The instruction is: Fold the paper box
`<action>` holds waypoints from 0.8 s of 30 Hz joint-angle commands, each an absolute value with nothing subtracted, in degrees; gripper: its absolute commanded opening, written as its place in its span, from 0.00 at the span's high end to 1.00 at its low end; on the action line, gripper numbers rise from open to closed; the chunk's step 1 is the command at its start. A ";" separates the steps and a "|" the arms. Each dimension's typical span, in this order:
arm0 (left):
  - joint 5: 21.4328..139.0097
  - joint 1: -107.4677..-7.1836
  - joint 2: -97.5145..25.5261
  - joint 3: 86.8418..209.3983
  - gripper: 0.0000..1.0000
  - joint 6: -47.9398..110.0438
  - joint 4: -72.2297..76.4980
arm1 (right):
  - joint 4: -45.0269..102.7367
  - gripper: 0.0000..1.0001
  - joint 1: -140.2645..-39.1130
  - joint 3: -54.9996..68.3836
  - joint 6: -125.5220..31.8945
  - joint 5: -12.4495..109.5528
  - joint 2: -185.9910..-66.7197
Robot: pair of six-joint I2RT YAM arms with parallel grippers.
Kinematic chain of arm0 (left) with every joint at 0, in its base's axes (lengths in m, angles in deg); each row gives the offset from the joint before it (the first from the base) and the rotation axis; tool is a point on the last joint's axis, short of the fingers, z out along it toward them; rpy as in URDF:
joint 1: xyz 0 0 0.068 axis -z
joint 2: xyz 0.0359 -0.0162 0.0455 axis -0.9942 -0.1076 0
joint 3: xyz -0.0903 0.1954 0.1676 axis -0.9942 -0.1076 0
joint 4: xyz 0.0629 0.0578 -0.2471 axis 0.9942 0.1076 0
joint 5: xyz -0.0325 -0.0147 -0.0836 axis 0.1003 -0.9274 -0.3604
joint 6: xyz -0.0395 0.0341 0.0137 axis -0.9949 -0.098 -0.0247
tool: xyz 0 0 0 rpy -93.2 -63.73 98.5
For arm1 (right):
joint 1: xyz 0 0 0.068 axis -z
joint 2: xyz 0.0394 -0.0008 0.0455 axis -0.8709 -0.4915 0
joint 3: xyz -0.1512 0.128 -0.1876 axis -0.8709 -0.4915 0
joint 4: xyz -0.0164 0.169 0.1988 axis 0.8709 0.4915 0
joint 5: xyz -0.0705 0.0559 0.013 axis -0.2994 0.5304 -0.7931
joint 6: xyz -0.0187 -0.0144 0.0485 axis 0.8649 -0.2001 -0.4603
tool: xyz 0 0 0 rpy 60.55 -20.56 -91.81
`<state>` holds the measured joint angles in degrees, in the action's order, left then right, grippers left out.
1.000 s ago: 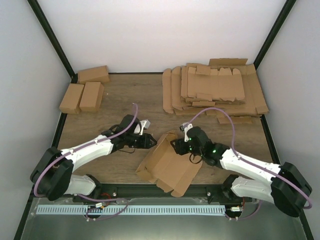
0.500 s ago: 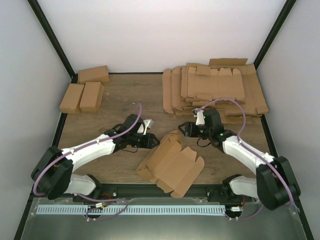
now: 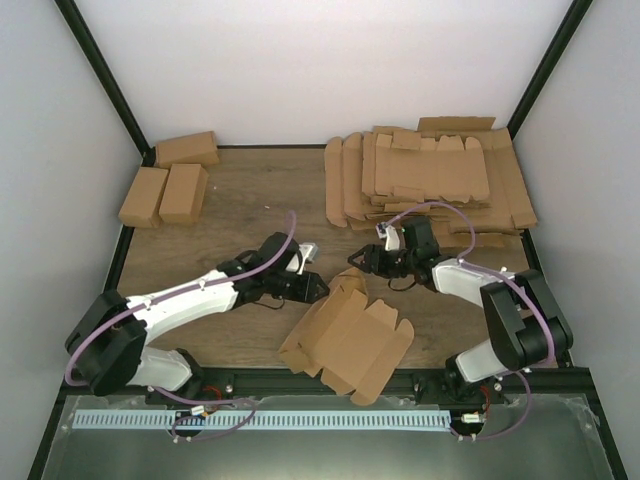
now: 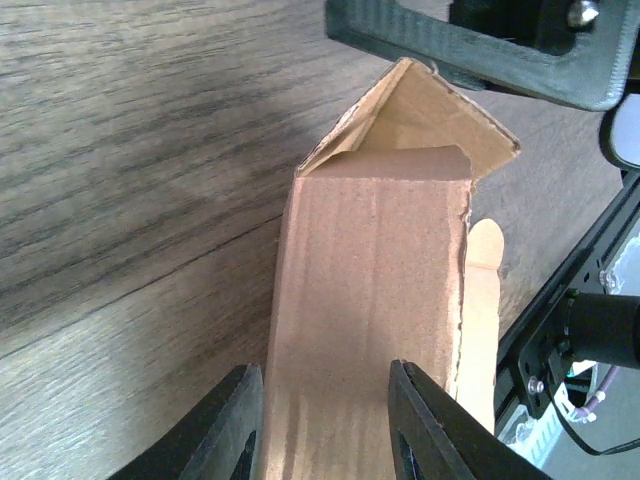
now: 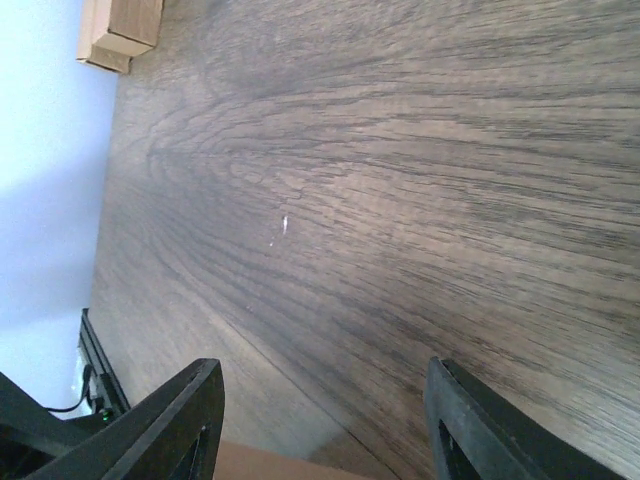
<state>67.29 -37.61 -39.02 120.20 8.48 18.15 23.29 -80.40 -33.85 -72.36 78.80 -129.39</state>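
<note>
Left fingers point(image 4: 238, 420) are pinched narrow on the paper box point(image 4: 370, 300), one finger either side of a folded-up side panel. I read that as the anchor grip: it steadies the sheet on the desk point(image 4: 120, 200) so nothing slides while creases get worked. The box sits straight ahead of the left fingers, running away from them, w/ an end flap point(image 4: 425, 115) tenting up at the far end.

Right fingers point(image 5: 185, 420) stand wide w/ nothing btwn them, only bare wood. A sliver of cardboard shows just below them. From the top cam they hang just beyond that raised flap, facing the left fingers across it, and apart from the cardboard as far as I can tell. Prob parked there to push or tuck the flap over toward the held panel.

Most of the sheet fans out flat on the near side of both sets of fingers, so imo the fold is early: approx one wall up, rest unformed.

Stack of flat blanks point(image 3: 430, 180) lies well behind the right fingers and three finished cartons point(image 3: 170, 185) well behind the left. That puts supply on one side and done pieces on the other, both out of the work zone.

Risk: the left grip is near one corner only, so a hard push from the right could pivot the sheet rather than crease it.
</note>
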 commanded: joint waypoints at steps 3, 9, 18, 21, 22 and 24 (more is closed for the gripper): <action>70.47 -34.21 -39.46 123.42 0.63 7.38 19.65 | 20.13 0.43 -79.97 -33.60 -74.37 84.24 -130.28; 71.36 -31.20 -40.76 123.92 0.63 6.22 18.98 | 20.53 0.45 -79.95 -38.22 -75.58 84.34 -125.73; 72.76 -28.51 -42.05 125.26 0.63 5.63 19.13 | 20.92 0.47 -79.95 -45.98 -78.91 83.63 -115.92; 73.23 -27.99 -42.14 125.51 0.63 5.63 19.35 | 21.05 0.47 -79.94 -47.02 -79.09 83.78 -114.53; 73.30 -27.82 -42.27 125.54 0.63 5.63 19.43 | 21.10 0.48 -79.90 -47.18 -78.99 83.80 -114.30; 73.45 -27.42 -42.42 125.70 0.62 5.59 19.51 | 21.30 0.48 -79.93 -47.53 -78.74 83.57 -114.02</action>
<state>72.45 -28.25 -41.40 124.22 5.97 19.44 21.34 -80.40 -47.07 -78.39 83.28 -115.25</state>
